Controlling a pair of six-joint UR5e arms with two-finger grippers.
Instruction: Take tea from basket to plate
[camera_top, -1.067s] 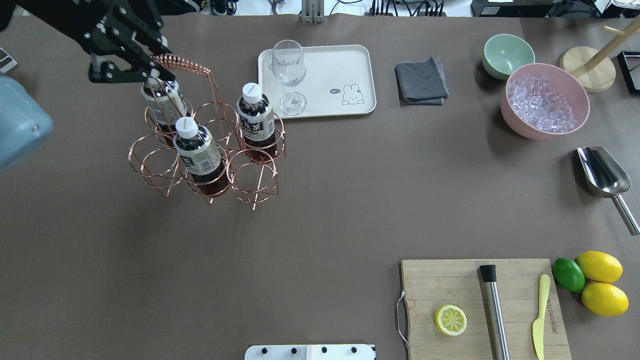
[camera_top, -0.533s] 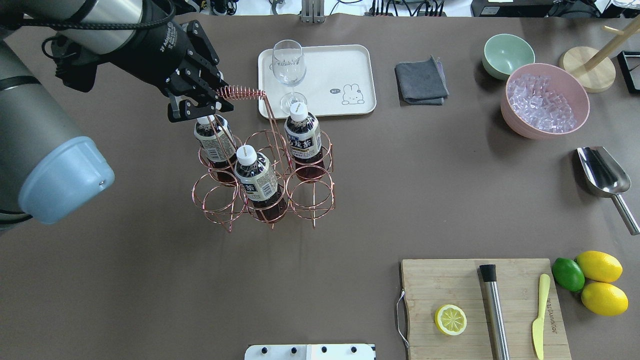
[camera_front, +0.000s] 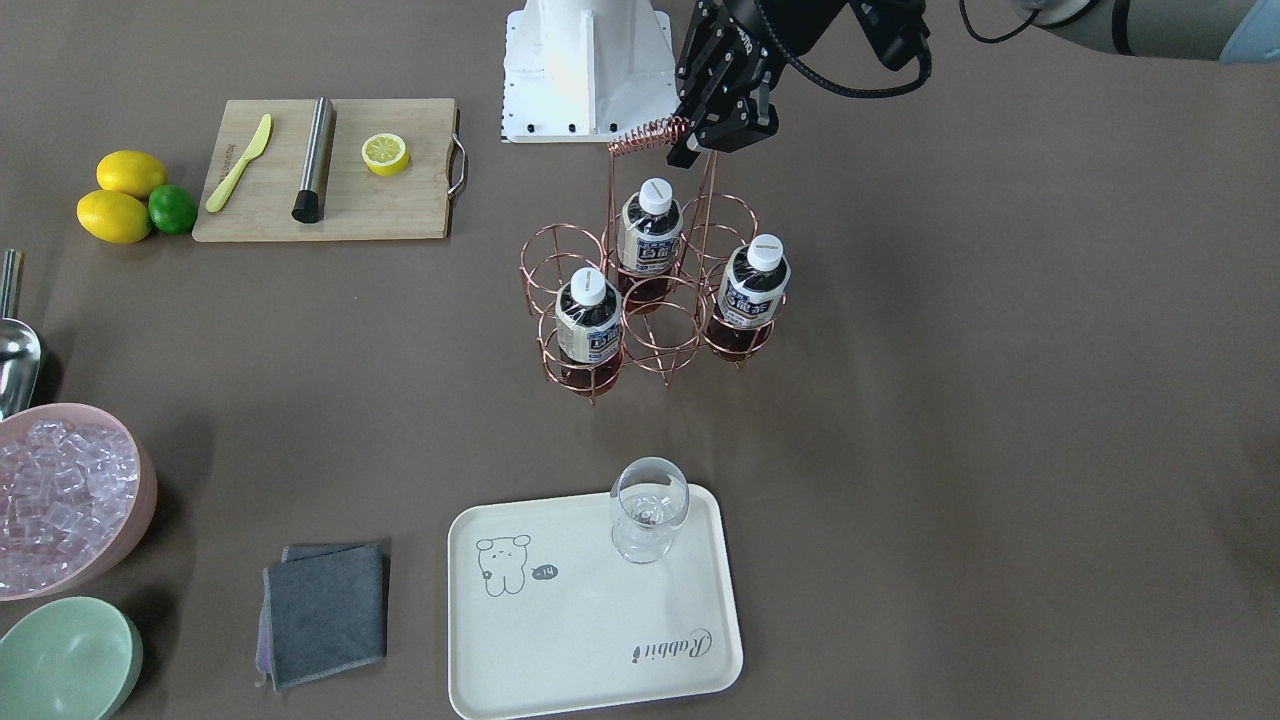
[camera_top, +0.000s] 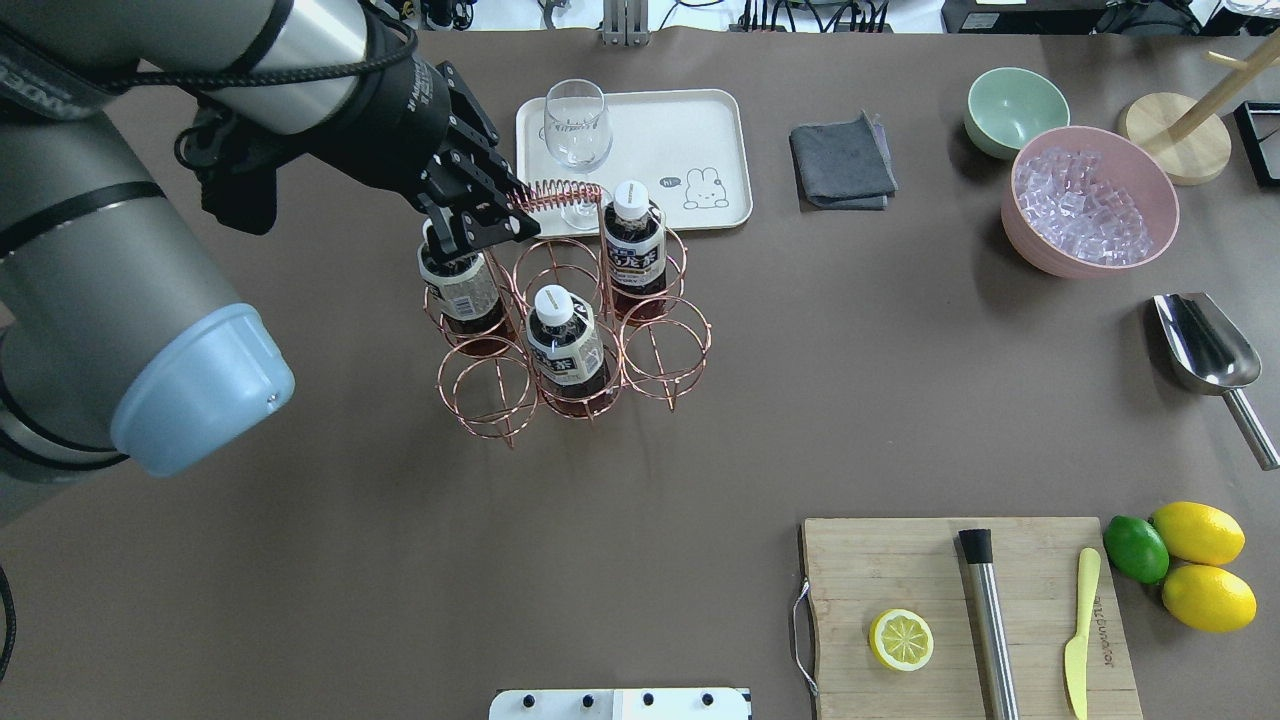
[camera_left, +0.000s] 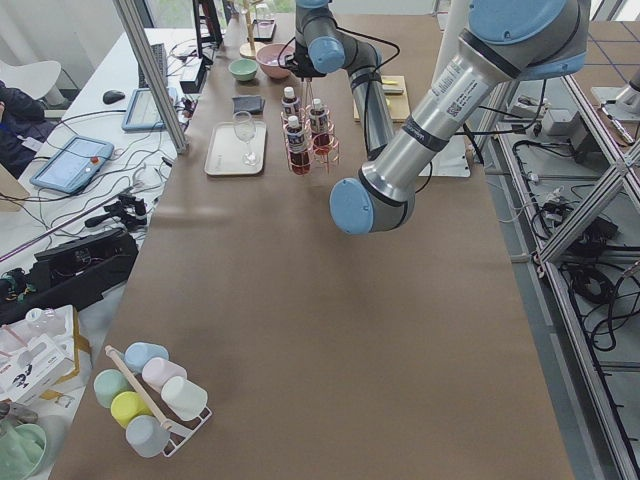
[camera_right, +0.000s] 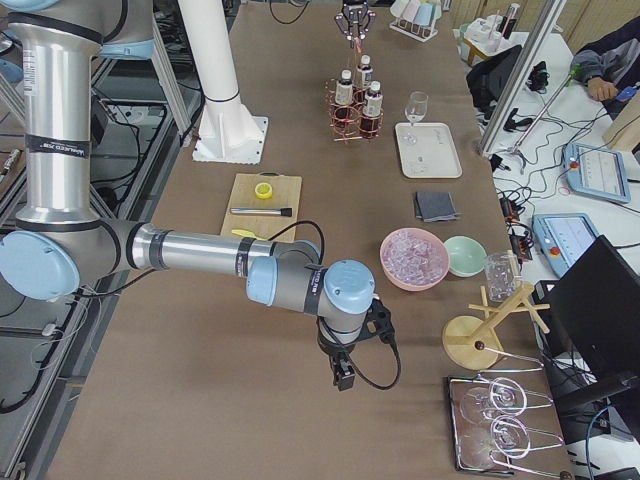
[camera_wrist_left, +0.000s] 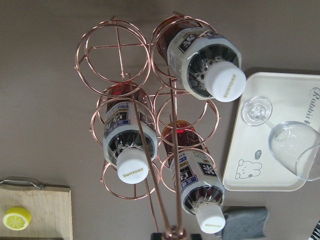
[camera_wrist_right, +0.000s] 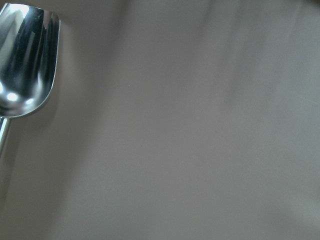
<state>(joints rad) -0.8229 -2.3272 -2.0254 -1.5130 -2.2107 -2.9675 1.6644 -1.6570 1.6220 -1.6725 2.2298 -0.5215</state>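
My left gripper (camera_top: 490, 215) is shut on the coiled handle (camera_top: 560, 192) of a copper wire basket (camera_top: 487, 388), just in front of the plate. Three tea bottles stand in the basket's rings: one nearest the plate (camera_top: 632, 245), one in the middle (camera_top: 565, 340), and one under the gripper (camera_top: 460, 285). They also show in the front view (camera_front: 650, 240) and the left wrist view (camera_wrist_left: 125, 140). The plate (camera_top: 680, 130) is a cream tray with a wine glass (camera_top: 577, 130) on it. My right gripper (camera_right: 345, 378) shows only in the right side view; I cannot tell its state.
A grey cloth (camera_top: 842, 160) lies right of the plate. Further right are a green bowl (camera_top: 1015, 110), a pink bowl of ice (camera_top: 1090, 200) and a metal scoop (camera_top: 1205, 345). A cutting board (camera_top: 970, 610) with a lemon half, a steel rod and a knife sits front right, next to lemons and a lime.
My left gripper has moved the basket with its three bottles to the right, from in front of the plate's left end to further along its front edge.
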